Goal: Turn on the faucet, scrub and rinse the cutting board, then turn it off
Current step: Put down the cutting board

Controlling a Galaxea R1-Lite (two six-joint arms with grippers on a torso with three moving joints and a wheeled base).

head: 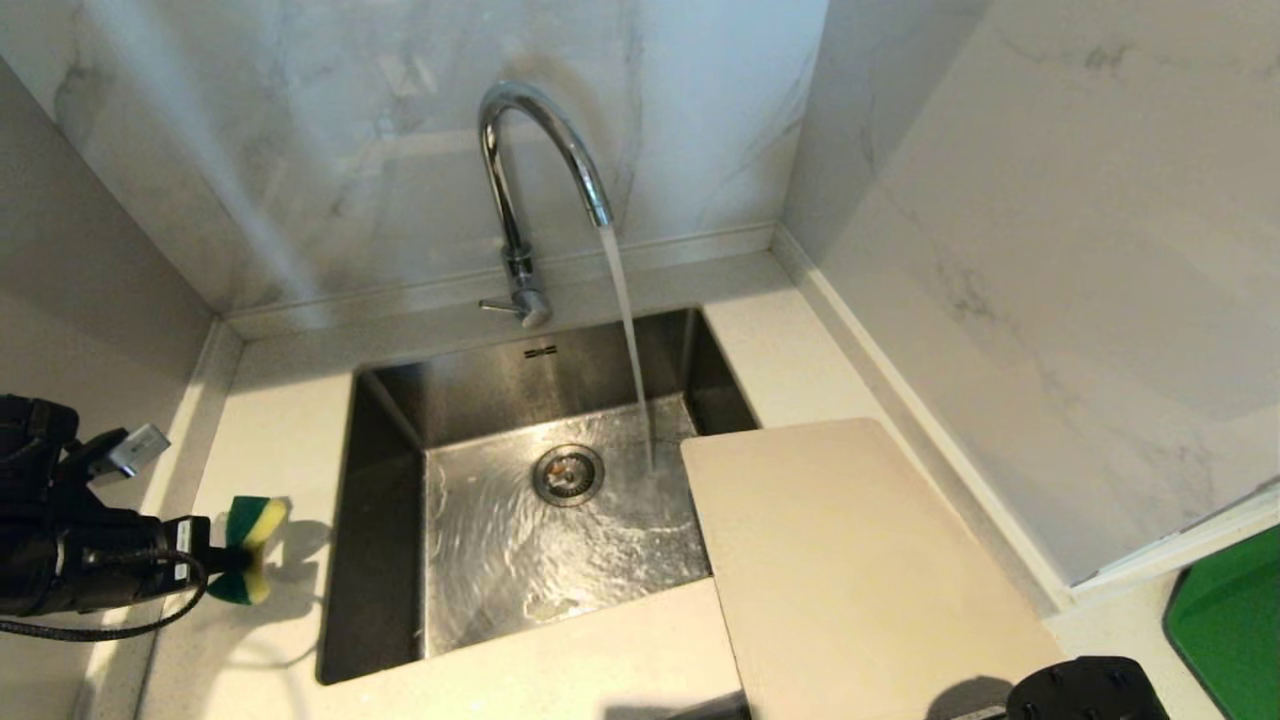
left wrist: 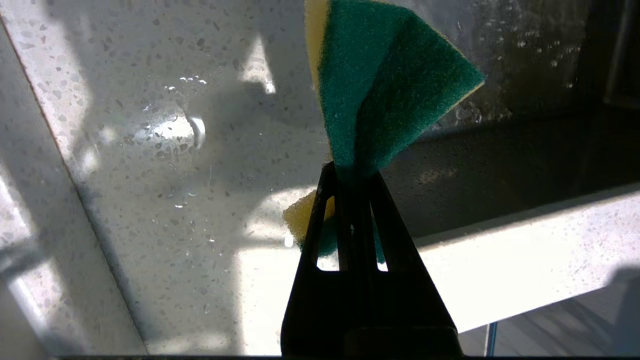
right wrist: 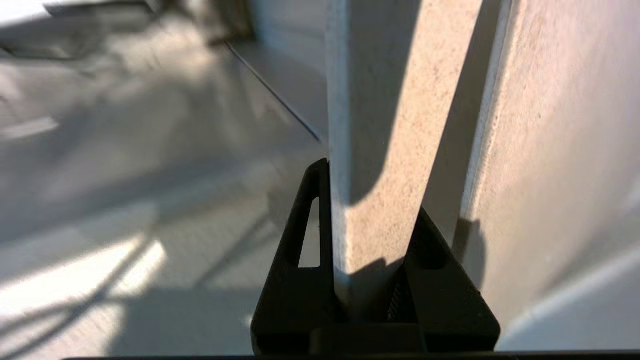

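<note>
— Any brand or lettering you can make out from here?

— Nothing readable. There's a small dark mark stamped on the back wall of the sink (head: pixel 385 520), under the tap, too small to read.

— Count things for me, then.

— One faucet (head: pixel 520 190), its thin lever sticking out toward the left at the base, and one stream of water (head: pixel 628 340) falling into the basin just beside the single drain (head: pixel 567 474). One cutting board (head: pixel 850 570), held up at the right of the sink, its far-left corner jutting over the basin's edge. One sponge (head: pixel 248 550), yellow with a green face. And a green thing (head: pixel 1230 630) at the far right edge; I can't say what.

— And the grippers?

— Two. The left gripper (left wrist: pixel 352 175) is clamped tight on the sponge, squeezing it so it fans out, over the counter left of the sink. The right gripper (right wrist: pixel 370 235) has the board's edge between its fingers (right wrist: pixel 295 280), both lying against it.
</note>
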